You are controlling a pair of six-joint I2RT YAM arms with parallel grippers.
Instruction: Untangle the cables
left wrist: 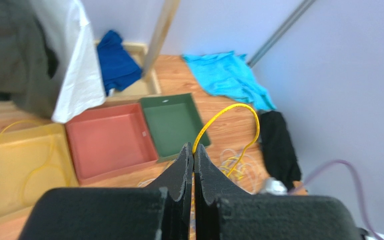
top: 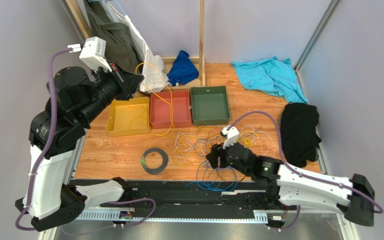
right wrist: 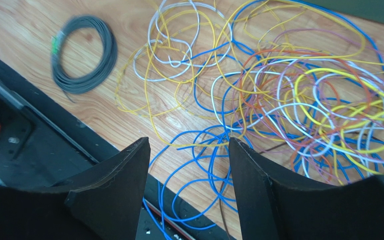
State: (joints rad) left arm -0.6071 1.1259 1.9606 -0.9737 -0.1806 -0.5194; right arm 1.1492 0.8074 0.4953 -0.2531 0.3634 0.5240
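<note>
The cables (top: pixel 219 142) lie in a loose tangle of yellow, blue, white and orange loops (right wrist: pixel 299 95) on the wooden table. Apart from it on the left lies a black coil (top: pixel 155 160) with a green tag (right wrist: pixel 84 55). My left gripper (top: pixel 138 80) is raised high at the back left, shut (left wrist: pixel 193 150) on one yellow cable (left wrist: pixel 229 112). That cable arcs down over the red tray toward the tangle. My right gripper (top: pixel 214 157) hangs open (right wrist: pixel 189 145) just above blue loops at the table's front edge, holding nothing.
Yellow tray (top: pixel 121 126), red tray (top: pixel 181 112) and green tray (top: pixel 209 105) stand in a row behind the tangle; a yellow wire lies in the yellow one. A turquoise cloth (top: pixel 269 77), black cloth (top: pixel 299 132), blue cloth (top: pixel 183 69) and wooden post (top: pixel 201 40) sit around the edges.
</note>
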